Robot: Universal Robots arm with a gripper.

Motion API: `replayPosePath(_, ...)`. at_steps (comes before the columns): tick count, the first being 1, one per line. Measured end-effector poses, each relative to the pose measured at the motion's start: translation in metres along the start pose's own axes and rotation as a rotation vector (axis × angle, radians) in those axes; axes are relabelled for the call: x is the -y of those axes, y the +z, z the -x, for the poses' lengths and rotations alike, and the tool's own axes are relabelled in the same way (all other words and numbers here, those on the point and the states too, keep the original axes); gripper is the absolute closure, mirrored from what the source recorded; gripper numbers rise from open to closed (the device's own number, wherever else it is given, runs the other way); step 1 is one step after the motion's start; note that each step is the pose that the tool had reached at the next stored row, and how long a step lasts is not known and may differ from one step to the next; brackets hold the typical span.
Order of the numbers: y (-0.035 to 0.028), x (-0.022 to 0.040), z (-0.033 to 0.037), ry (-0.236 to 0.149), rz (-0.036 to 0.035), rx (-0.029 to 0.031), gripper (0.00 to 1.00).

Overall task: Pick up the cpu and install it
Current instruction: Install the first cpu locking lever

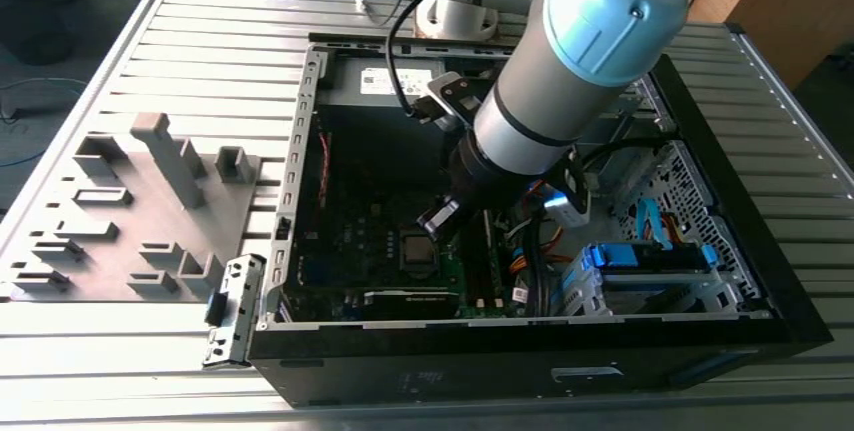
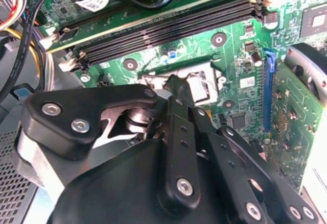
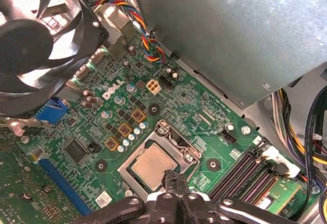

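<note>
The cpu (image 3: 152, 166) lies flat in the motherboard socket (image 3: 176, 141), directly beneath and just ahead of the tool (image 3: 172, 183). The tool tips stand close together above the chip's near edge, holding nothing; contact cannot be confirmed.

Cpu (image 3: 151, 167): dull brushed-metal top. Claw (image 3: 174, 183): matt black plastic links, shiny screws. Motherboard (image 3: 127, 127): glossy green. Tabletop (image 1: 214, 61): ribbed metal.
</note>
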State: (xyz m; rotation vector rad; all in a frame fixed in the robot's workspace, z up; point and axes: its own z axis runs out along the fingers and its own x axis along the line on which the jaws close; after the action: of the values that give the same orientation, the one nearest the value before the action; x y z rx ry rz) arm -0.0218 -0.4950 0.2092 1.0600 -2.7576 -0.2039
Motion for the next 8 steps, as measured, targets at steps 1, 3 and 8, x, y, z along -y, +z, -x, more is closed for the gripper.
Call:
replayPosePath(1, 0.0, 0.0, 0.0, 0.0, 0.0, 0.0, 0.89)
replayPosePath(3, 0.0001, 0.0001, -0.0001, 0.0, 0.0001, 0.0, 0.89)
replayPosePath(8, 0.0045, 0.0022, 0.0001, 0.0, 0.0003, -0.0003, 0.89)
